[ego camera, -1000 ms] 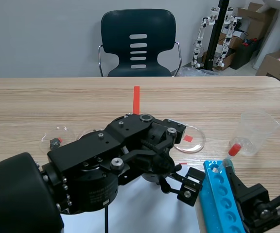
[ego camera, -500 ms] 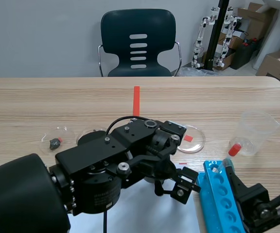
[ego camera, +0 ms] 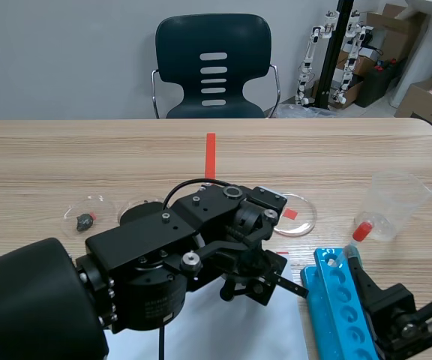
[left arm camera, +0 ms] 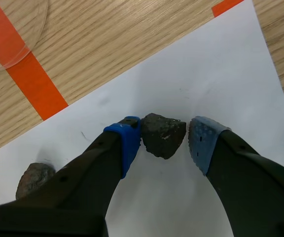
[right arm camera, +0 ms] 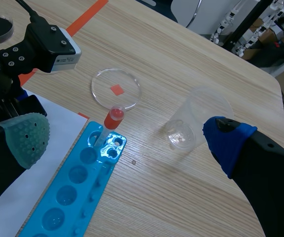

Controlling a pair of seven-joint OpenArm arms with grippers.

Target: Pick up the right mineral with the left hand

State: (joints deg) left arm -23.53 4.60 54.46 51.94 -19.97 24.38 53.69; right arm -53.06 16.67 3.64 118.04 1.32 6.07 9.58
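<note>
1. A pale wooden table [ego camera: 88, 150] fills the room's near side. A dark plastic chair [ego camera: 213, 64] stands at its twelve o'clock edge, against a grey wall.
2. A white paper sheet [left arm camera: 221, 74] lies at the table's six o'clock.
3. The task's thing, a dark grey angular mineral [left arm camera: 162, 134], rests on that sheet.
4. The left gripper [left arm camera: 166, 140] hangs low over the sheet with its fingers spread to either side of the mineral.
5. Its bright blue pad [left arm camera: 128, 140] touches one flank of the mineral. The duller blue pad [left arm camera: 203, 140] stands just beside the other flank, so nothing is squeezed.
6. A rounder brownish stone [left arm camera: 35, 178] lies on the same sheet, outside the finger with the bright blue pad and apart from the mineral.
7. The right gripper [right arm camera: 127, 139] hovers at the table's four o'clock, its fingers wide apart and holding nothing.
8. Under it sits a bright blue plastic tube rack [right arm camera: 73, 192]. One clear tube with a red cap [right arm camera: 111, 121] leans in the rack's far end.
9. A clear round dish [right arm camera: 116, 88] lies ahead of the rack, over an orange square.
10. A clear plastic cup [right arm camera: 196, 118] stands at the table's three o'clock.
11. At nine o'clock a small clear dish [ego camera: 88, 214] holds a dark lump.
</note>
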